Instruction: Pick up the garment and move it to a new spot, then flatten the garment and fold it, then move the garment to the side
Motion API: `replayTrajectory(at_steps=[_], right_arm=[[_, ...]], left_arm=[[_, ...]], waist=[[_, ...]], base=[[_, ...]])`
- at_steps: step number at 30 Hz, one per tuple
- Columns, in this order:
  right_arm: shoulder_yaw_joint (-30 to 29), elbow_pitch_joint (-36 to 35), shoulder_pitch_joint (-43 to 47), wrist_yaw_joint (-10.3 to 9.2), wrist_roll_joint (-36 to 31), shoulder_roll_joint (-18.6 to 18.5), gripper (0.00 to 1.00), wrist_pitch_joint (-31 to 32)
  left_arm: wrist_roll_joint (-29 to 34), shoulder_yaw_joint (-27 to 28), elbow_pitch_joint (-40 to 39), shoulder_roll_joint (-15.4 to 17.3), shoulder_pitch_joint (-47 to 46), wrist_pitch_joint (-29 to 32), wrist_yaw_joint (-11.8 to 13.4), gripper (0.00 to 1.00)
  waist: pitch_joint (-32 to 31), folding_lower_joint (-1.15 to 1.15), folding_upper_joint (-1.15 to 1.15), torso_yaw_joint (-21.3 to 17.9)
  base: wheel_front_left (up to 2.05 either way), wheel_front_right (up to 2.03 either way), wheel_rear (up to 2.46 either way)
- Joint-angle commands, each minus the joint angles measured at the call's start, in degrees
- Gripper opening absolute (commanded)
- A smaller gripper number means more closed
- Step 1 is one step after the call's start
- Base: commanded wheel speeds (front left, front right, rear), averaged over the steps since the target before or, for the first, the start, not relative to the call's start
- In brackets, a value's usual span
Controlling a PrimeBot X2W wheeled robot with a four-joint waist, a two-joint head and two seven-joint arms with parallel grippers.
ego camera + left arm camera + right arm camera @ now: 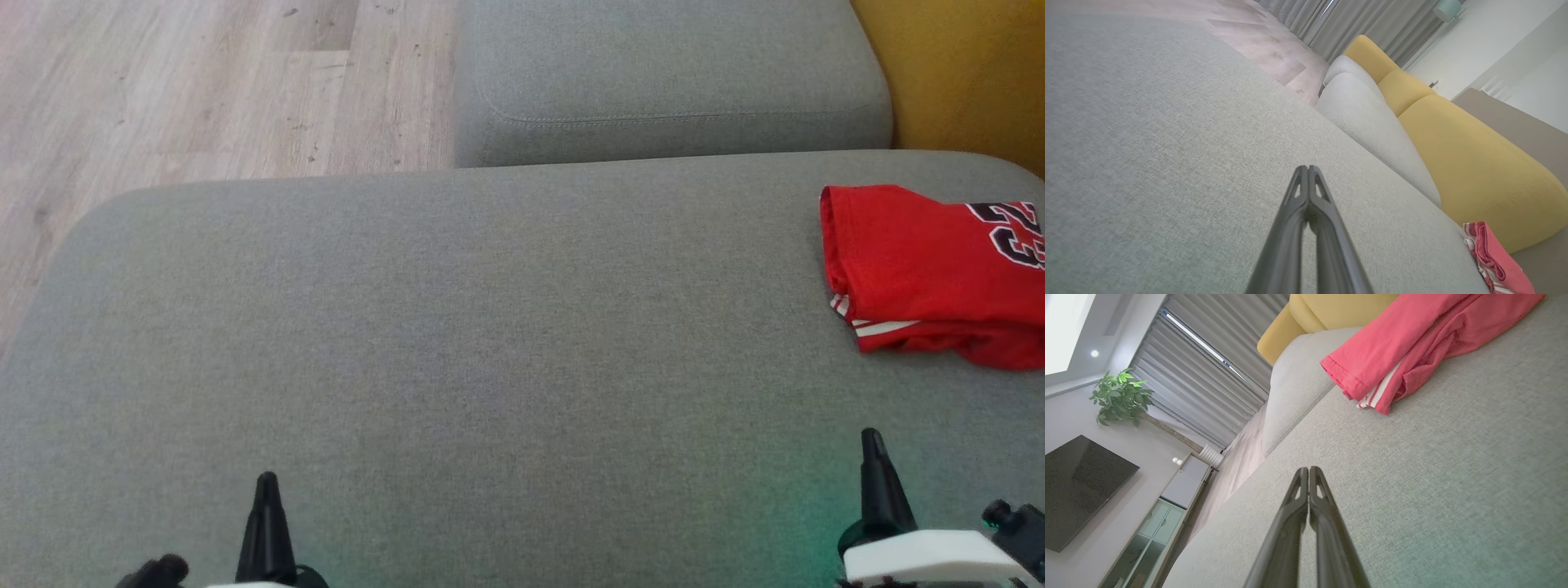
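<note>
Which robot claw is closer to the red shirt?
The right gripper: the red shirt lies ahead of it on the grey cushion, while the left gripper sits far across.

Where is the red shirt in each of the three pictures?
Head view: red shirt at the right edge, on the grey sofa.
Left wrist view: red shirt in the bottom right corner.
Right wrist view: red shirt along the top, right of middle.
Shared landmark: the yellow cushion near the shirt.
</note>
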Motion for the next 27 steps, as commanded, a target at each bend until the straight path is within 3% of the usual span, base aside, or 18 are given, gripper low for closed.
replayTrajectory(at_steps=[1, 27], right_arm=[[0.01, -1.49, -2.94, -0.01, 1.79, -1.32, 0.00, 0.37], [-1.81, -0.92, -7.19, -0.02, 18.57, -1.52, 0.00, 4.50]], left_arm=[[-1.81, 1.84, -1.30, 0.65, -3.12, 0.34, -0.62, 0.00], [-20.24, 5.67, 1.40, 0.76, -8.15, 4.53, -2.99, 0.00]], waist=[[0.05, -0.01, 0.00, -0.06], [0.99, -0.01, 0.00, -1.19]], base=[[0.00, 0.00, 0.00], [0.00, 0.00, 0.00]])
